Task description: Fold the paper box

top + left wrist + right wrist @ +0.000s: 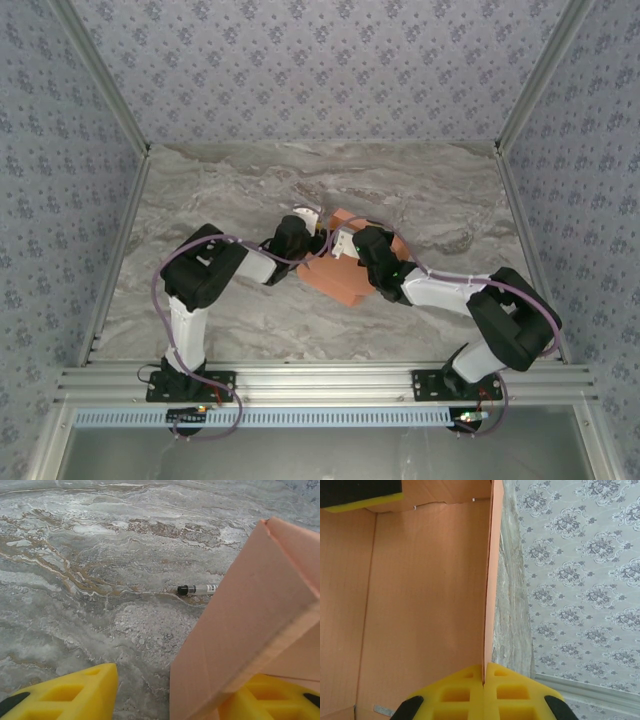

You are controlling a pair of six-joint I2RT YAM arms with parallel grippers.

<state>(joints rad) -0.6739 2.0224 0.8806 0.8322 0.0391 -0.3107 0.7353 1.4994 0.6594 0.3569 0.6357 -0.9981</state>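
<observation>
The paper box [345, 268], salmon-orange card partly folded up, sits mid-table between both arms. My left gripper [312, 238] is at its left side. In the left wrist view the left gripper [175, 690] stands open, and a raised box panel [250, 620] leans over the right finger [272, 700], while the left finger [75, 695] is apart from the card. My right gripper [350, 246] reaches in from the right. In the right wrist view the right gripper [484, 672] is shut on the thin edge of an upright wall of the paper box [420, 605].
A small tube with a black cap [196, 589] lies on the marble table [100, 580] just beyond the box. A yellow and black finger [360, 495] shows at the far end of the box interior. Wallpapered walls [580, 580] enclose the table.
</observation>
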